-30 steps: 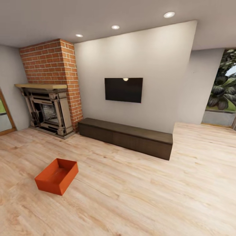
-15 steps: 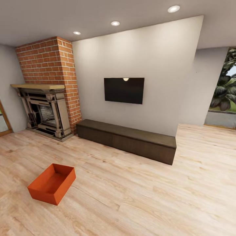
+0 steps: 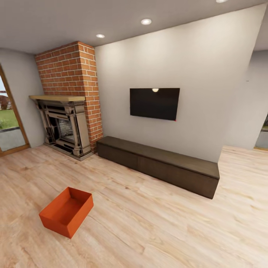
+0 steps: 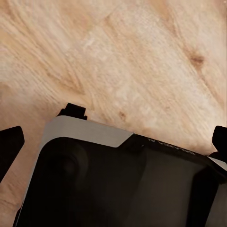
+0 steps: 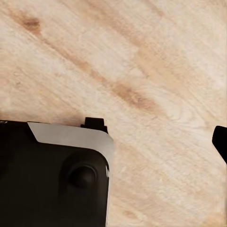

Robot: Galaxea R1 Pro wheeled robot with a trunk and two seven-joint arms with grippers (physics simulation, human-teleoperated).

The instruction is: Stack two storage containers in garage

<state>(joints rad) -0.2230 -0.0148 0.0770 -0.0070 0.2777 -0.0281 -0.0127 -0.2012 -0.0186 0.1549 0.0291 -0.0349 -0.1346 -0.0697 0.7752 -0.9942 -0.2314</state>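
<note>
The view had swung since the earlier frame: fireplace, TV and bench all slid right, a camera shift.
In the living room [image 3: 160, 223] one orange bin [image 3: 67, 211] sat on the planks ahead-left, the left arm's side, its long axis running away rightward. No readable writing; I couldn't tell either gripper's opening.

Our left pincer [image 4: 111, 137] points down, its dark fingertips [image 4: 10, 142] spread wide apart. Our right pincer [image 5: 156, 137] also hangs downward; one fingertip [image 5: 221, 139] shows at the edge.
</note>
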